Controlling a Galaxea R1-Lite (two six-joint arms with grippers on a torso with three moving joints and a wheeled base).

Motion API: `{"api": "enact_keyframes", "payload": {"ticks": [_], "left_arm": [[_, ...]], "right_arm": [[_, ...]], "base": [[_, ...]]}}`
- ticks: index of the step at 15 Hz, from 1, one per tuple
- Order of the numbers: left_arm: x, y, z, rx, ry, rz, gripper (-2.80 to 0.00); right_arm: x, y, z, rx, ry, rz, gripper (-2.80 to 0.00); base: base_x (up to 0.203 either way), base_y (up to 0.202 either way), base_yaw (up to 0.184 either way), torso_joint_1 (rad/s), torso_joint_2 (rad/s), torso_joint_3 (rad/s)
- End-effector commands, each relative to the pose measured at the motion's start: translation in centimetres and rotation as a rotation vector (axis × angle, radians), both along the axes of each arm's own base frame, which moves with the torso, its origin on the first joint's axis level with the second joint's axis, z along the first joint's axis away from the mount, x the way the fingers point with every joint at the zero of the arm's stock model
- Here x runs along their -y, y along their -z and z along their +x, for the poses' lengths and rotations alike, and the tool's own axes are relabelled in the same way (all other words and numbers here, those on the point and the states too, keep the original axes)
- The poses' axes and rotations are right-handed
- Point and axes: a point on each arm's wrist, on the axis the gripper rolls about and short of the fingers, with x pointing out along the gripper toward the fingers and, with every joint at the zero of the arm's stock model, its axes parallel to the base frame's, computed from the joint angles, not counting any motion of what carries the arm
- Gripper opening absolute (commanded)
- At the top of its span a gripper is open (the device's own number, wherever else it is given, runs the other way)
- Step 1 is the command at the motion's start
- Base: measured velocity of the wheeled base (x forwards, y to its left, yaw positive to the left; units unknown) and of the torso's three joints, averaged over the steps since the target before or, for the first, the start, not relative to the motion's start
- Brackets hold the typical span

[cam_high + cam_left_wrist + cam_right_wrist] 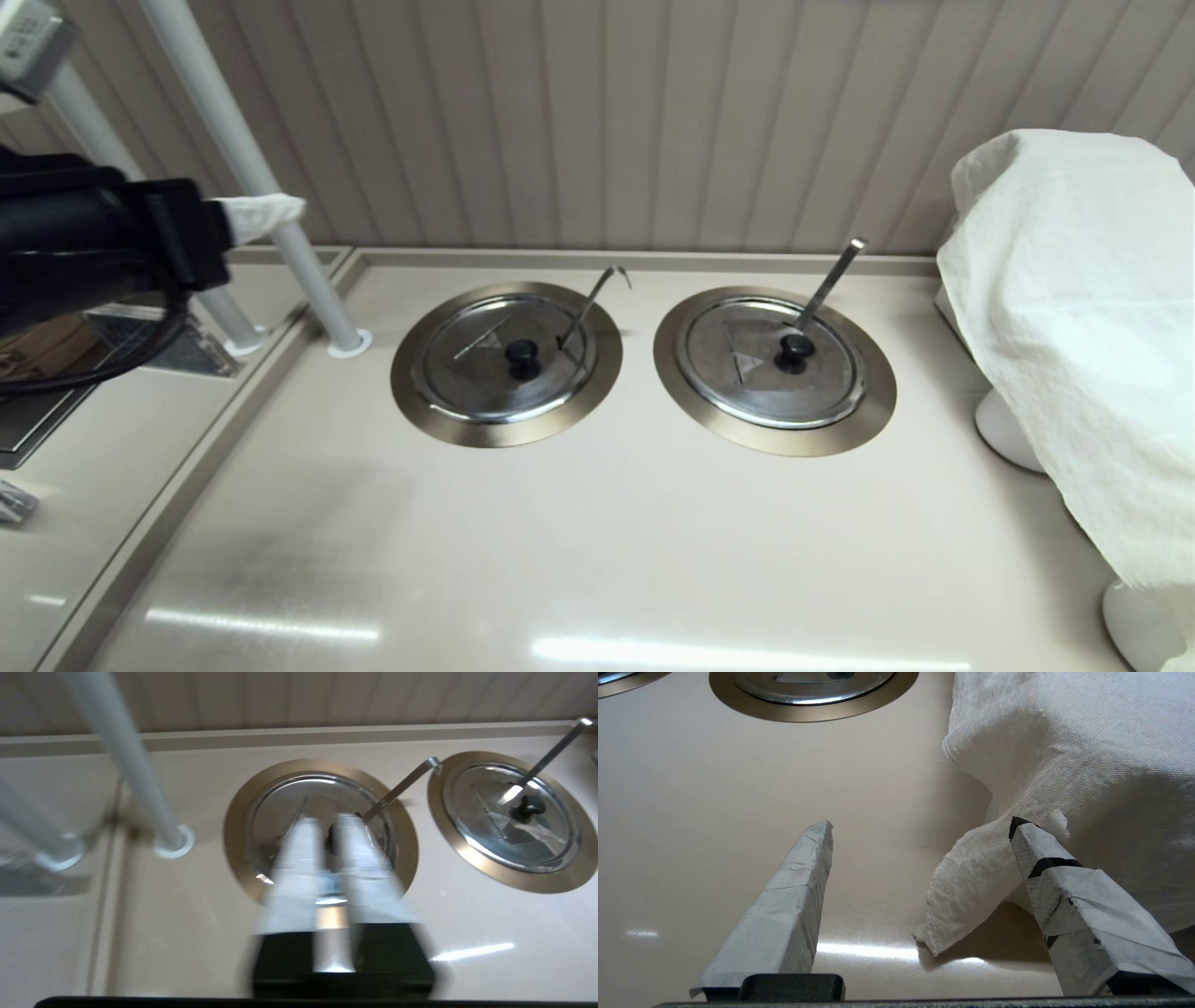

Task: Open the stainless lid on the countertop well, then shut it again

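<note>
The stainless lid (476, 369) (289, 807) lies shut on the countertop well, inside its bronze ring (411, 392) (238, 844). Its black knob (522, 355) (331, 835) sits at the centre. The hook-ended wire handle (597, 289) (406, 781) sticks up through the edge notch. My left gripper (271, 213) (328, 820) hangs high at the far left, well away from the lid, its taped fingers almost together and holding nothing. My right gripper (920, 828) stands open low over the counter, out of the head view, empty.
The twin lid (775, 364) (509, 816) (808, 686) with a straight flat handle lies to the right. A white cloth (1074, 308) (1064, 742) drapes an object at the right edge, touching my right gripper's finger. White poles (261, 187) rise at the left.
</note>
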Motion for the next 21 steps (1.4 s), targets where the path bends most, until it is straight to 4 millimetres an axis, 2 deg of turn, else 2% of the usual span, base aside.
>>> {"api": "enact_keyframes", "payload": {"ticks": [1, 4, 6, 7, 8, 10, 13, 15, 17, 18, 21], "left_arm": [[-2.2, -1.8, -9.0, 0.135, -0.096, -0.014, -2.80], [-4.6, 0.8, -19.0, 0.243, -0.214, 0.004, -2.80], [-5.4, 4.2, -23.7, 0.214, -0.297, 0.047, -2.80], [-5.5, 5.8, -25.1, 0.190, -0.332, 0.062, -2.80], [-5.6, 7.2, -25.8, 0.149, -0.405, 0.069, -2.80], [-5.9, 8.5, -25.6, 0.068, -0.631, 0.084, -2.80], [-5.1, 7.7, -26.7, 0.108, -0.697, 0.102, -2.80], [-4.4, 8.5, -29.1, 0.238, -0.498, 0.183, -2.80], [-4.3, 10.8, -30.2, 0.280, -0.395, 0.224, -2.80], [-4.3, 12.6, -29.7, 0.248, -0.386, 0.238, -2.80], [-4.3, 17.1, -26.2, 0.099, -0.359, 0.240, -2.80]], "right_arm": [[0.0, 0.0, 0.0, 0.001, -0.001, -0.001, 0.00], [0.0, 0.0, 0.0, 0.001, -0.001, 0.000, 0.00], [0.0, 0.0, 0.0, 0.001, -0.001, -0.001, 0.00], [0.0, 0.0, 0.0, 0.001, -0.001, -0.001, 0.00], [0.0, 0.0, 0.0, 0.001, -0.001, 0.001, 0.00], [0.0, 0.0, 0.0, 0.001, -0.001, 0.001, 0.00], [0.0, 0.0, 0.0, 0.001, -0.001, 0.001, 0.00], [0.0, 0.0, 0.0, 0.001, -0.001, 0.000, 0.00], [0.0, 0.0, 0.0, 0.001, -0.001, 0.001, 0.00], [0.0, 0.0, 0.0, 0.001, 0.001, 0.001, 0.00], [0.0, 0.0, 0.0, 0.001, -0.001, 0.001, 0.00]], "base": [[0.000, 0.000, 0.000, 0.000, 0.00, 0.000], [0.000, 0.000, 0.000, 0.000, 0.00, 0.000], [0.000, 0.000, 0.000, 0.000, 0.00, 0.000], [0.000, 0.000, 0.000, 0.000, 0.00, 0.000], [0.000, 0.000, 0.000, 0.000, 0.00, 0.000], [0.000, 0.000, 0.000, 0.000, 0.00, 0.000], [0.000, 0.000, 0.000, 0.000, 0.00, 0.000], [0.000, 0.000, 0.000, 0.000, 0.00, 0.000], [0.000, 0.000, 0.000, 0.000, 0.00, 0.000], [0.000, 0.000, 0.000, 0.000, 0.00, 0.000], [0.000, 0.000, 0.000, 0.000, 0.00, 0.000]]}}
